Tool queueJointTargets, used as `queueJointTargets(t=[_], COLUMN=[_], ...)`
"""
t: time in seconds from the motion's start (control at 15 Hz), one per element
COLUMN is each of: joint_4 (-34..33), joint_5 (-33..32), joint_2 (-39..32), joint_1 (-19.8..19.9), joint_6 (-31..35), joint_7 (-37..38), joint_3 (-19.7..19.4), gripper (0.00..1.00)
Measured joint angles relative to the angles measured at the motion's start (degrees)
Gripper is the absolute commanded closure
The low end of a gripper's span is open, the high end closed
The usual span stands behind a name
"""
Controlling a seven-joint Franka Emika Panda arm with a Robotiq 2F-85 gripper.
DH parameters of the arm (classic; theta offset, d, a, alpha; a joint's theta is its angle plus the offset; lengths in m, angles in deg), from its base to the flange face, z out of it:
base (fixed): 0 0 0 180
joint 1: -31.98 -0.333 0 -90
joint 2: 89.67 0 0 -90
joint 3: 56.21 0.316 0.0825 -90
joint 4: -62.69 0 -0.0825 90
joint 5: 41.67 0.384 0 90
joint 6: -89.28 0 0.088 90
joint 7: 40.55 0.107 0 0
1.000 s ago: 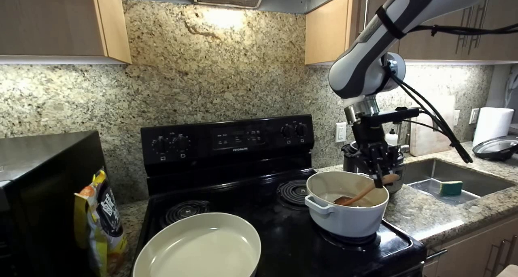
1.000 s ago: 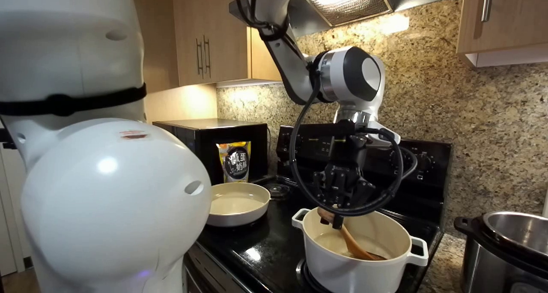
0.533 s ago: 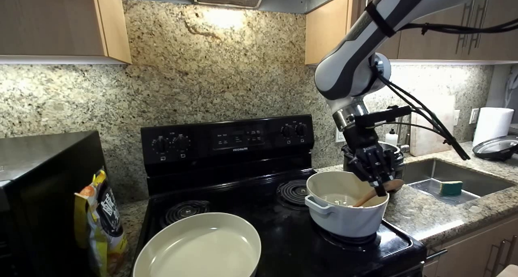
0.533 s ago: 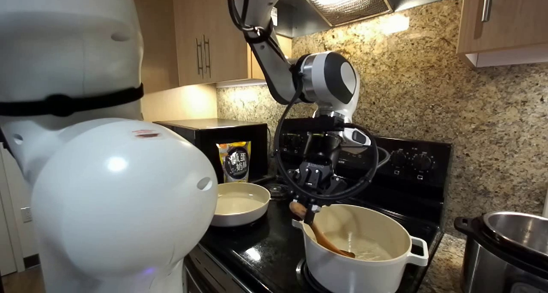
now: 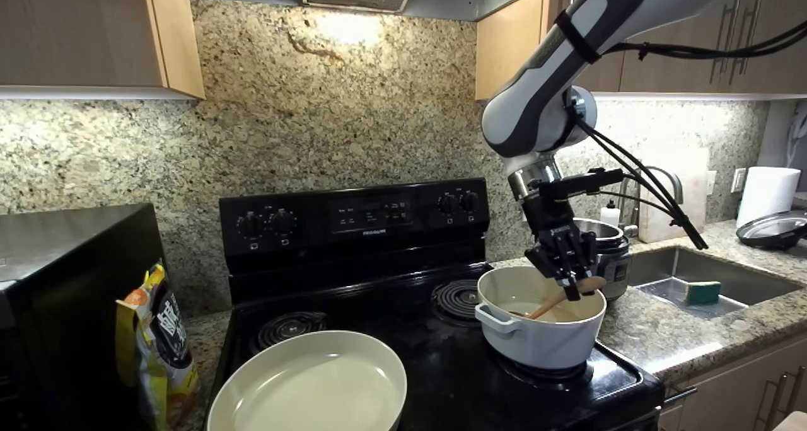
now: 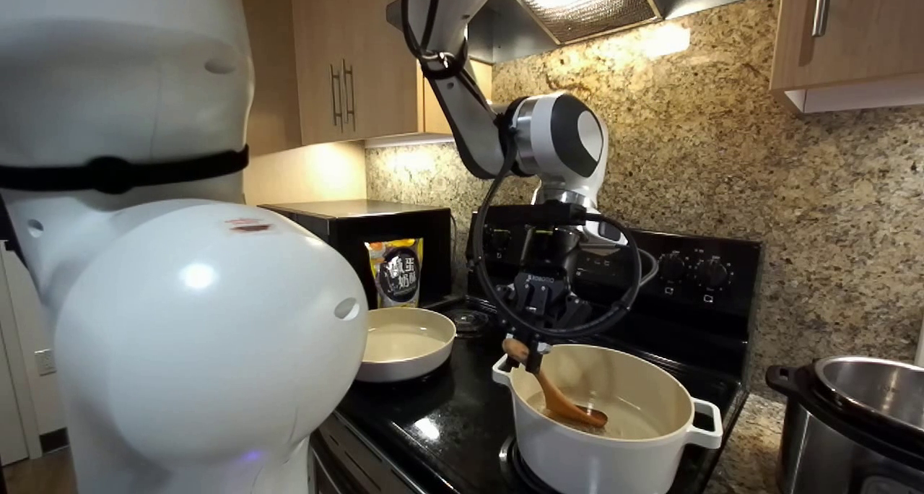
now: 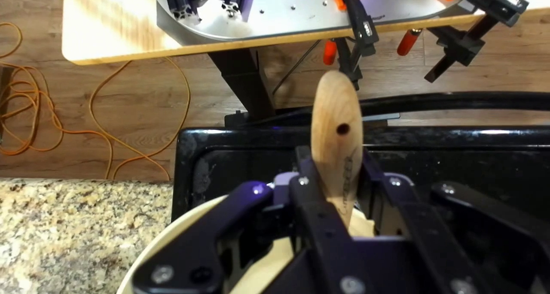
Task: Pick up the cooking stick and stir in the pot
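- Speckled brown stone wall (image 5: pixel 353 122) goes up behind the black stove (image 5: pixel 435 368).
- On the stove sits the pot (image 6: pixel 599 465), big, round and white.
- The gripper (image 7: pixel 337 156) pinches the cooking stick (image 6: pixel 559 400) (it is made of brown wood) near its top, tight from both sides.
- The cooking stick is tilted, with its low end inside the pot and its top end above the rim.
- A shallow white dish (image 5: pixel 309 380) sits on the stove too, apart from the pot.
- A bright bag (image 6: pixel 397 274) stands near the dish.

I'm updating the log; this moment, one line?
Black end effector: shut on slim brown wooden spoon; spoon: tilted, head inside round white pot
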Motion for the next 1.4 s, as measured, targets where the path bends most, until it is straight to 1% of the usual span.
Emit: queueJointTargets(t=[0.27, 0.73, 1.07, 1.4], joint_4=[-1.58, -1.75, -0.51, 1.80], joint_5=[-0.02, -0.96, -1.31, -1.30], joint_2=[-2.54, -2.54, -0.77, 1.72], joint_1=[0.75, 1.74, 1.94, 1.23], joint_6=[2.93, 2.83, 0.26, -3.13], joint_7=[0.24, 0.39, 0.33, 0.17], joint_3=[-0.85, -2.11, -2.05, -0.82], gripper=[0.92, 0.92, 0.92, 0.92])
